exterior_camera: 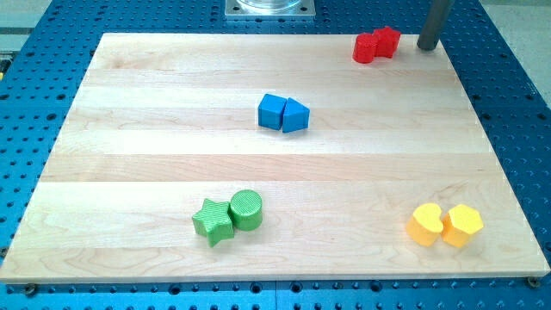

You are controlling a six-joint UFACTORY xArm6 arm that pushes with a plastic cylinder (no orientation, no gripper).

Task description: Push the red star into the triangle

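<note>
The red star (388, 40) lies near the view's top right corner of the wooden board (155, 155). It touches a second red block (366, 49) on its left, a cylinder. My tip (426, 47) stands just to the right of the red star, a small gap away. The blue triangle (296, 115) sits near the middle of the board, well down and to the left of the star. A blue cube (272, 111) touches the triangle's left side.
A green star (213, 221) and a green cylinder (246, 209) touch each other at the view's bottom, left of centre. A yellow heart (424, 225) and a yellow hexagon (462, 226) sit together at the bottom right. Blue perforated table (516, 112) surrounds the board.
</note>
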